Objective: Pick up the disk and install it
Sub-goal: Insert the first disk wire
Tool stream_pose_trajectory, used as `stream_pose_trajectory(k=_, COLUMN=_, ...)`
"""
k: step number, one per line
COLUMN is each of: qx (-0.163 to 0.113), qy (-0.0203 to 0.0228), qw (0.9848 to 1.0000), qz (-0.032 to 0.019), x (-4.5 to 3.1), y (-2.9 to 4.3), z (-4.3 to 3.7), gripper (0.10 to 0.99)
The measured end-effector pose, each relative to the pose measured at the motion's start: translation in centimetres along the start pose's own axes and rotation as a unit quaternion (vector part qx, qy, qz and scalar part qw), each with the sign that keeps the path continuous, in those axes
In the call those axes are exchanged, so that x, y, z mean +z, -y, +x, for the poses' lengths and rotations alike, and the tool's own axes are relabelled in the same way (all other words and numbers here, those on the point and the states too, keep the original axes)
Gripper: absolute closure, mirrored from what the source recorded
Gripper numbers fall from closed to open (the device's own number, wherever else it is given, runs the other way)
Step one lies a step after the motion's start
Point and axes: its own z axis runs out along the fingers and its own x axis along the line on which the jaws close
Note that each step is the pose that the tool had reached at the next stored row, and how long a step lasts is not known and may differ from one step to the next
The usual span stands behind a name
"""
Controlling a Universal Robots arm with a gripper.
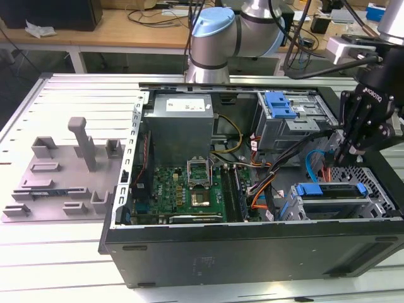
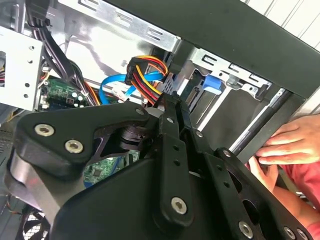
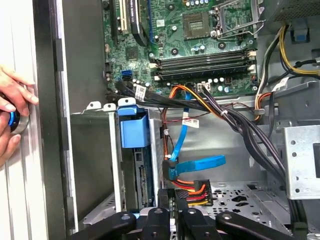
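Item: black two-finger gripper (image 3: 174, 205), fingers drawn narrow, tips at the red-yellow-black cable plug (image 3: 190, 187) (whether they pinch it cannot be confirmed).
Item: flat silver disk in blue plastic carrier bracket (image 3: 134, 129), just beside the fingers, slotted edgewise in the grey metal drive cage (image 3: 114, 165), apparently already installed.

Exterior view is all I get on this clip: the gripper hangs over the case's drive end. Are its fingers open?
Observer: No; in the second wrist view the gripper looks shut, nothing seen in its grip.
Operator: What is nearest its tips?
Observer: In the first wrist view, a connector with red, yellow and orange wires, just beside them.
Operator: Anyone near the case?
Observer: Yes, a person's hand lies at its outer wall in both wrist views.
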Motion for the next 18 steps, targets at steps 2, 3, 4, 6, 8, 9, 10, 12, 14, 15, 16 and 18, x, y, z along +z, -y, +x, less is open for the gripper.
stream_pose_trajectory(k=2, qx=-0.002, qy=-0.0001, qw=1.0, qz=0.0002, x=0.01, y=0.01, z=0.13, gripper=0.922)
stream_pose_trajectory(k=3, qx=-0.003, qy=0.0, qw=1.0, qz=0.0004, x=0.02, y=0.02, z=0.19, gripper=0.922)
stream_pose_trajectory(k=4, qx=-0.005, qy=0.0, qw=1.0, qz=0.0005, x=0.01, y=0.03, z=0.24, gripper=0.922)
stream_pose_trajectory(k=6, qx=-0.006, qy=0.0002, qw=1.0, qz=0.0008, x=-0.05, y=0.05, z=0.38, gripper=0.922)
stream_pose_trajectory(k=8, qx=-0.007, qy=0.0009, qw=1.0, qz=0.0006, x=-0.12, y=0.1, z=0.75, gripper=0.922)
stream_pose_trajectory(k=9, qx=-0.007, qy=0.0014, qw=1.0, qz=0.0001, x=-0.15, y=0.13, z=0.96, gripper=0.922)
stream_pose_trajectory(k=10, qx=-0.007, qy=0.0031, qw=1.0, qz=-0.0004, x=-0.2, y=0.18, z=1.31, gripper=0.922)
stream_pose_trajectory(k=12, qx=-0.008, qy=0.0081, qw=0.9999, qz=-0.001, x=-0.16, y=0.26, z=1.82, gripper=0.922)
stream_pose_trajectory(k=14, qx=-0.008, qy=0.0114, qw=0.9999, qz=-0.0012, x=-0.13, y=0.31, z=2.03, gripper=0.922)
stream_pose_trajectory(k=15, qx=-0.009, qy=0.0122, qw=0.9999, qz=-0.0012, x=-0.12, y=0.32, z=2.07, gripper=0.922)
stream_pose_trajectory(k=16, qx=-0.009, qy=0.0128, qw=0.9999, qz=-0.0015, x=-0.1, y=0.35, z=2.23, gripper=0.922)
stream_pose_trajectory(k=18, qx=-0.01, qy=0.0127, qw=0.9999, qz=-0.0042, x=-0.06, y=0.39, z=2.45, gripper=0.922)
